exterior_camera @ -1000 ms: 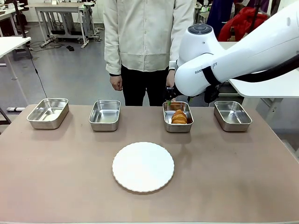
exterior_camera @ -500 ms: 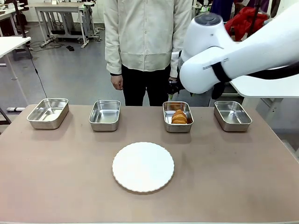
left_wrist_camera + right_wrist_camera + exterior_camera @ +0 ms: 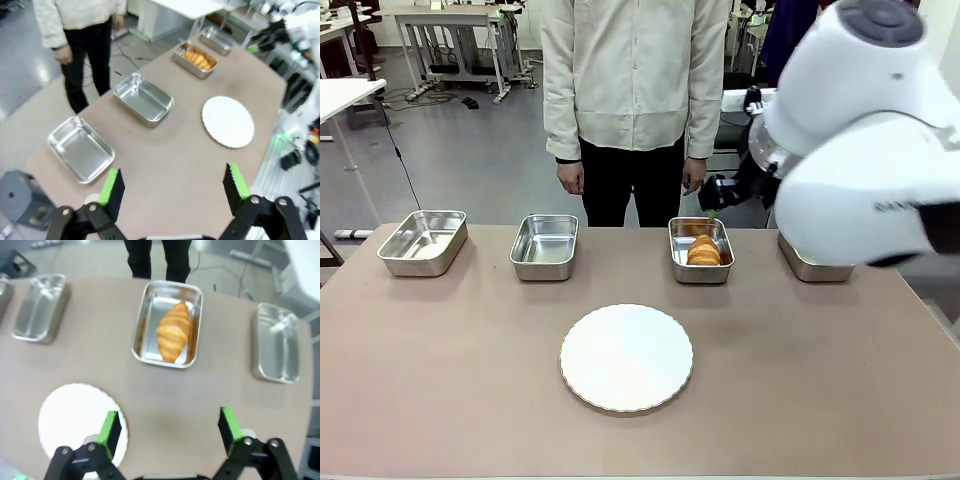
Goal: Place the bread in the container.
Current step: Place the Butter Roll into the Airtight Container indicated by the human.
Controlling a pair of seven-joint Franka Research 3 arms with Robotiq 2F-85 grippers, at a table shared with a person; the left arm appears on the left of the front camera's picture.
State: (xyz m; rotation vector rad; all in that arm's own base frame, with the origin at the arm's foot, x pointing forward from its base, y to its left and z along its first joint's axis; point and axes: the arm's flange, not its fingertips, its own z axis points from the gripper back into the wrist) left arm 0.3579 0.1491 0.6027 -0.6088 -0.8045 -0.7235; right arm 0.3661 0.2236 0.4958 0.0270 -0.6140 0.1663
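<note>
Landmark: round white plate (image 3: 626,358), scalloped rim, bare, on the brown table (image 3: 450,400), nearest the robot's edge among the items

Item 1 – bread (image 3: 703,250): golden-brown croissant with ridged crust, lying lengthwise inside the container (image 3: 701,270), resting on its floor; nothing touching it. From above in the right wrist view the bread (image 3: 174,331) sits roughly centred in the container (image 3: 141,342)

Item 2 – container: shiny rectangular steel pan, rounded corners, beyond the plate and a little to its right, toward the person

Item 3 – steel pan (image 3: 544,246), same kind, beyond the plate and a little to its left; nothing inside

Item 4 – steel pan (image 3: 422,241), far left of the plate, at the table's back corner; nothing inside

Item 5 – steel pan (image 3: 812,269), far right of the plate, largely covered by the white arm housing in the front view

Item 6 – right gripper (image 3: 167,427): jaws spread wide, green pads apart, holding nothing; raised above the table, over the stretch between plate and container, clear of the bread

Item 7 – left gripper (image 3: 172,186): jaws spread wide, nothing between the pads; high over the table's left end, well apart from the plate

Item 8 – person (image 3: 635,90): standing at the far side beyond the plate, cream jacket, dark trousers, arms hanging down
</note>
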